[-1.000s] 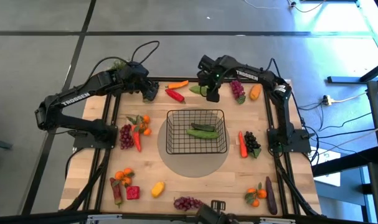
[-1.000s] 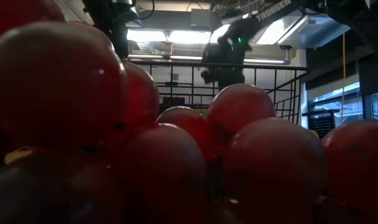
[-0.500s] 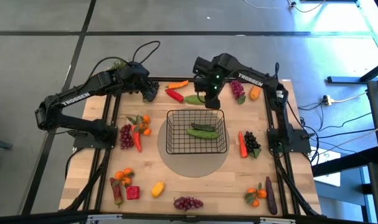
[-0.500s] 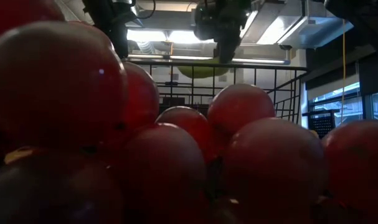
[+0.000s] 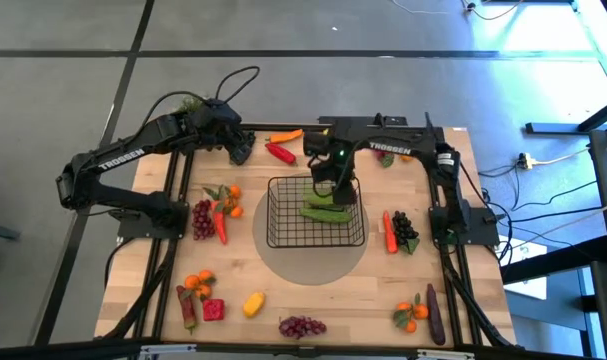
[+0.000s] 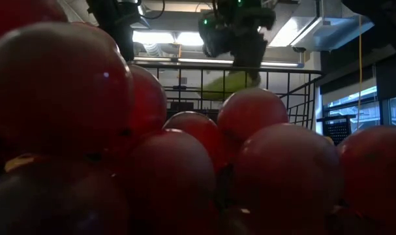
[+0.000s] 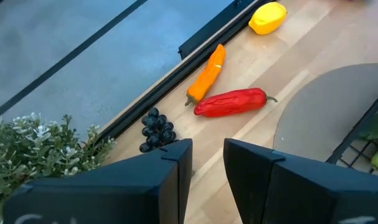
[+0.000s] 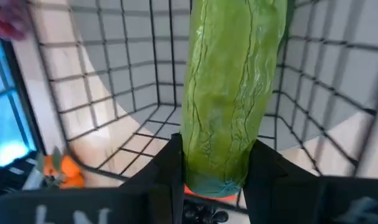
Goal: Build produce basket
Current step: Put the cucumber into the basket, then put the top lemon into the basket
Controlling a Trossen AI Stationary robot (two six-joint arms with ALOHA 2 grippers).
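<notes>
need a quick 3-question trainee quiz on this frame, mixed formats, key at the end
1. True or false: the right end effector is shut on a green cucumber.
2. The right end effector is over: A) the basket B) the yellow lemon C) the eggplant.
3. Fill in: the left end effector waits near a red ____.

Key: 1 true; 2 A; 3 pepper.

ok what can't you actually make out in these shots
- Low view: red grapes right against the lens hide the table and most of the basket.
- High view: the right gripper covers part of the basket's contents, so the green pieces under it can't be counted.
- Right wrist view: the cucumber runs down the middle of the frame, hiding the basket floor below it.
- Left wrist view: the potted plant is cut off by the edge; the left gripper hangs empty.
</notes>
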